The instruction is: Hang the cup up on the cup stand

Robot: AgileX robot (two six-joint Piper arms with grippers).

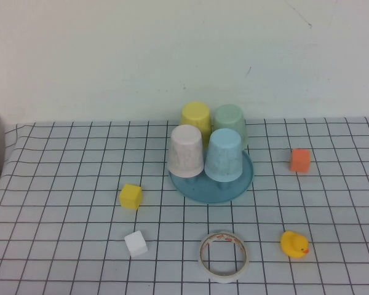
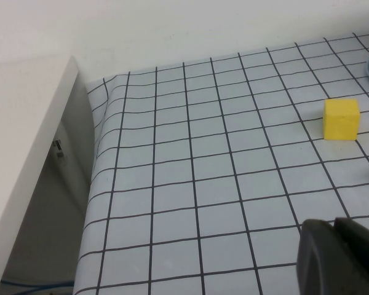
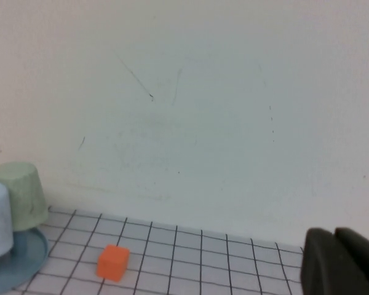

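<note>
The light blue cup [image 1: 224, 155] sits upside down on the teal cup stand [image 1: 240, 182], at the stand's front right as the high view shows it. Three more inverted cups share the stand: a white speckled cup [image 1: 186, 150] just beside it on the left, a pale mint-green cup [image 1: 229, 121] behind it, and a yellow cup [image 1: 195, 118] behind the white one. All four stand close together, their sides touching or nearly so. The pegs of the stand are mostly hidden under the cups.

On the checked tablecloth [image 1: 67, 184] around the stand lie small things. An orange cube [image 1: 300, 160] rests to the right of the stand, well apart from it. A yellow cube [image 1: 130, 196] lies to the front left, and a white cube [image 1: 135, 243] nearer the robot than that. A roll of tape [image 1: 223, 255] lies flat in front of the stand, with a yellow rubber duck [image 1: 293, 244] to its right.

Neither arm shows in the high view. The left gripper [image 2: 335, 258] hangs over the left part of the cloth near the table's edge, its dark jaws pressed together and holding nothing. The right gripper [image 3: 338, 261] is raised at the right side, facing the wall, its jaws likewise pressed together and empty.
</note>
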